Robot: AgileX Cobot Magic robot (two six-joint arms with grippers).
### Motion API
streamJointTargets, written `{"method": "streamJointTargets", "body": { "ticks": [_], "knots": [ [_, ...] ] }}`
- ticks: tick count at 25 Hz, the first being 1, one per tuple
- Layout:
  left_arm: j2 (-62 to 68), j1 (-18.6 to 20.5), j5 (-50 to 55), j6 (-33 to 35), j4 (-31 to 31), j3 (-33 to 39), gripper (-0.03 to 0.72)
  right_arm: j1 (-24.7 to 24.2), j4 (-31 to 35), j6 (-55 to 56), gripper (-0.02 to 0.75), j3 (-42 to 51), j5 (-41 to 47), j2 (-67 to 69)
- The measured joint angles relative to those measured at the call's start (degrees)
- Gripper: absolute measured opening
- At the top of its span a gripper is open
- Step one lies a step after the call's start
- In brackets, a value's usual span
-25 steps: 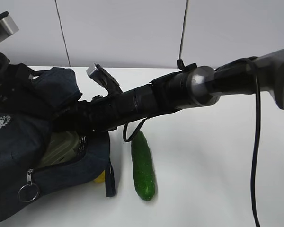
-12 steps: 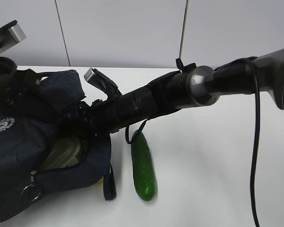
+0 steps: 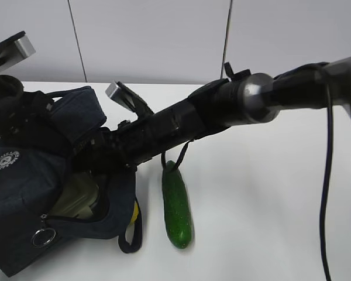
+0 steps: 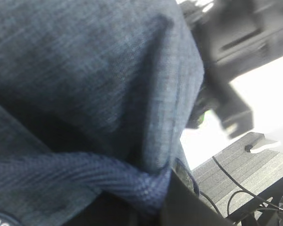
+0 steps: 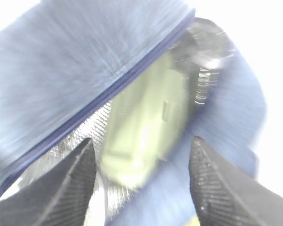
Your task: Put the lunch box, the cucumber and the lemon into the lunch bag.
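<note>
So the lunch box point(image 3: 76, 196) is already inside the lunch bag point(image 3: 23, 193) at the tabletop's left edge. The right gripper point(image 5: 141, 165) hangs wide open above it, holding nothing. The cucumber point(image 3: 176, 205) and lemon point(image 3: 134, 212) lie outside near the front edge (lemon mostly hidden). Can't tell about the left claw.

White table point(image 3: 269, 193); pale grey panelled wall point(image 3: 152, 41) behind.
</note>
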Motion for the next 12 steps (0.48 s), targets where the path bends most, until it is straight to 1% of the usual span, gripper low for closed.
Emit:
{"method": "streamJointTargets", "body": {
  "ticks": [7,9,12],
  "knots": [
    [0.0,0.0,0.0,0.0,0.2,0.0,-0.008,-7.2,-9.7,7.8,0.467,0.0,4.4,-6.8],
    [0.0,0.0,0.0,0.1,0.4,0.0,-0.008,-8.0,-14.0,11.2,0.467,0.0,4.9,-8.9],
    [0.0,0.0,0.0,0.4,0.8,0.0,-0.008,-8.2,-24.7,18.6,0.467,0.0,5.9,-11.9]
  ]
}}
